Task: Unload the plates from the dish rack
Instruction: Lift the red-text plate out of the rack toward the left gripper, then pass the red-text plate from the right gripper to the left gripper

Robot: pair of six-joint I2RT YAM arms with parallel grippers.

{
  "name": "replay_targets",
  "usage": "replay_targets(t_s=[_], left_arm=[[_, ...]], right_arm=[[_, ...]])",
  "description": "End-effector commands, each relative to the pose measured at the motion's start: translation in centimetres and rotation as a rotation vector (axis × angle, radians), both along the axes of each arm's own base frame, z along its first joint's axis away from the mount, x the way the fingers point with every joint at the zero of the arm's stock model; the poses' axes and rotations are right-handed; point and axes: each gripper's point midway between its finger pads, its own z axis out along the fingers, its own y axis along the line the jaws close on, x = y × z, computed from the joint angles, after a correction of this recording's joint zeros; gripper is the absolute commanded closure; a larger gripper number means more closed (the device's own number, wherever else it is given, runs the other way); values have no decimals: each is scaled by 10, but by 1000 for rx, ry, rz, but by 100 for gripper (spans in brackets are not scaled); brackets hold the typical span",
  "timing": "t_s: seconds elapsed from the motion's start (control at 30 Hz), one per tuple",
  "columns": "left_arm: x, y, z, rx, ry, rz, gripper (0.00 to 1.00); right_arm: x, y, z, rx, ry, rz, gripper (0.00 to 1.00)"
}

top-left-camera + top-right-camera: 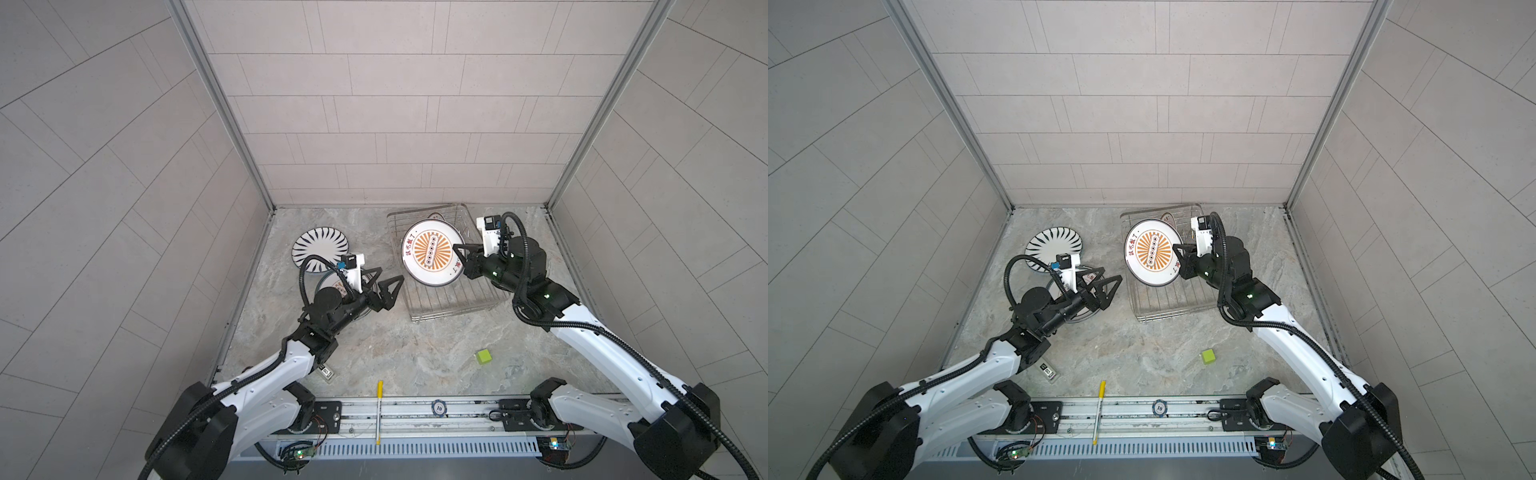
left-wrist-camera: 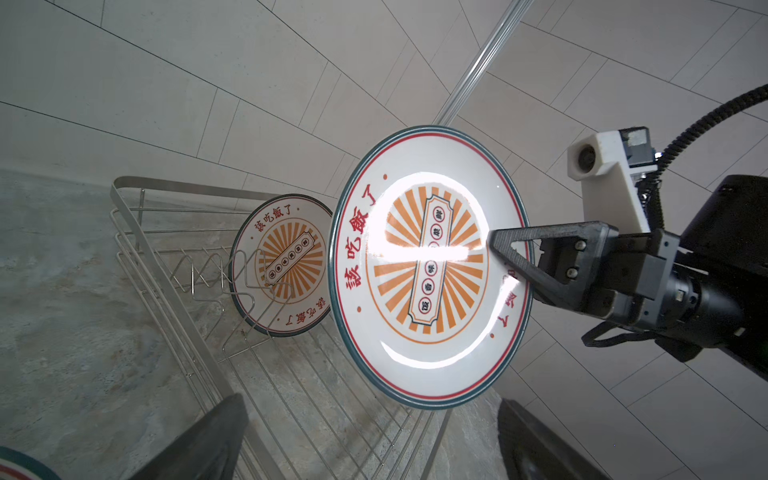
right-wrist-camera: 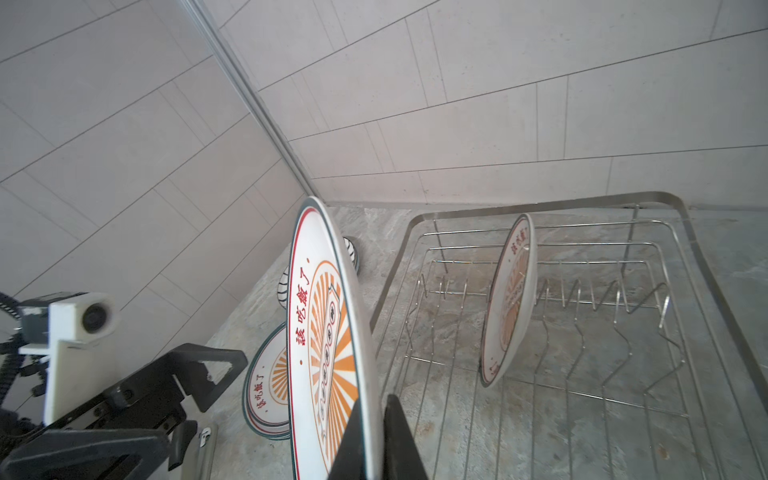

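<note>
The silver wire dish rack (image 1: 457, 307) (image 1: 1167, 307) stands at the back right of the table. My right gripper (image 1: 459, 257) (image 3: 374, 415) is shut on the rim of an orange-sunburst plate (image 1: 432, 253) (image 2: 428, 266) (image 3: 328, 332), held upright above the rack's left half. A second sunburst plate (image 2: 286, 262) (image 3: 509, 299) stands between the prongs at the rack's far end. My left gripper (image 1: 390, 274) (image 2: 370, 401) hangs open just left of the rack, empty, facing the held plate. Below it lies a stack of plates (image 1: 332, 286) (image 3: 270, 382); a black-striped plate (image 1: 320, 249) lies behind.
A green cube (image 1: 483, 356) sits on the marble table right of centre. A yellow pen (image 1: 379, 411) and a round "10" chip (image 1: 439, 407) lie at the front rail, a small tag (image 1: 326, 371) near the left arm. Tiled walls close three sides.
</note>
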Motion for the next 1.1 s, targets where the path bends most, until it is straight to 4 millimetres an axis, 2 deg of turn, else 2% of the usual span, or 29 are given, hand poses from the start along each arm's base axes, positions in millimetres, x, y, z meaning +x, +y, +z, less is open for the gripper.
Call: replay_targets(t_s=[0.0, 0.17, 0.33, 0.47, 0.6, 0.73, 0.83, 0.9, 1.07], left_arm=[[-4, -4, 21, -52, -65, -28, 3], [-5, -7, 27, -82, -77, -49, 12], [-7, -11, 35, -147, -86, -85, 28], [-5, -11, 37, -174, -74, -81, 47], [-5, -10, 38, -195, -64, -78, 58], [-5, -10, 38, -205, -62, -79, 60], [-4, -3, 41, -253, -53, -46, 70], [-3, 1, 43, -268, -57, -26, 70], [-6, -5, 48, -293, -58, -71, 70]], right_arm=[[-17, 10, 50, 102, -150, 98, 100], [-21, 22, 49, 138, -146, 176, 100], [-19, 32, 46, 162, -136, 226, 100], [-16, 37, 41, 167, -131, 245, 100], [-14, 40, 37, 168, -123, 253, 100], [-15, 41, 38, 177, -130, 268, 100], [-17, 45, 38, 193, -126, 294, 100], [-17, 48, 38, 206, -118, 307, 100], [-15, 50, 36, 211, -112, 315, 100]])
